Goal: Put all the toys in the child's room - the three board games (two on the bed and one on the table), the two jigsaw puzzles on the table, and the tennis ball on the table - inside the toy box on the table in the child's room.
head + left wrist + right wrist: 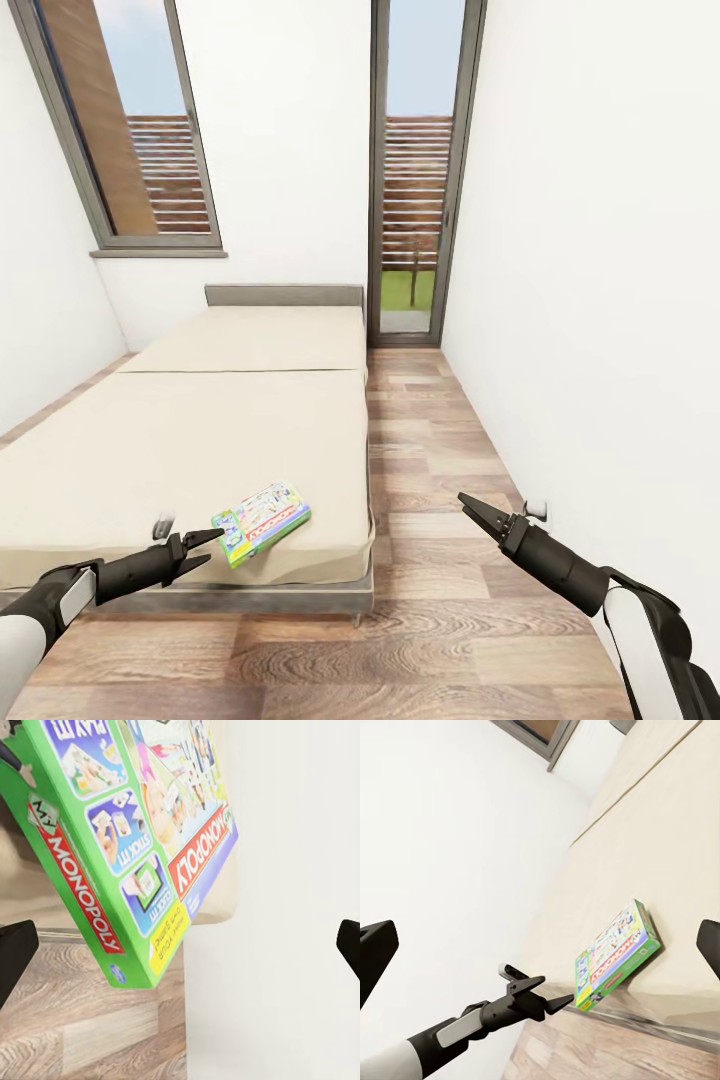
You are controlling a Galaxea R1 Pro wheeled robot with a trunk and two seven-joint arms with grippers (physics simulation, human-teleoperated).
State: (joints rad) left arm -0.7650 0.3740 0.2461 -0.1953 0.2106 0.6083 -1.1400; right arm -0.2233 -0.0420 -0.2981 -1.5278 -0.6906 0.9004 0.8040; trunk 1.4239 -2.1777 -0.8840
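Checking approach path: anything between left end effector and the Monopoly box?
Nothing. Head view shows only bare mattress between the open left end effector and the Monopoly box.

A green-edged board game (pixel 262 522) with red Monopoly lettering and bright printed panels is seen lying flat, face up, near the foot corner of the bed (pixel 200 440), in the lower left of the head view. It is turned at an angle to the mattress edge. The bed is shown with a beige mattress, grey frame and low grey headboard.
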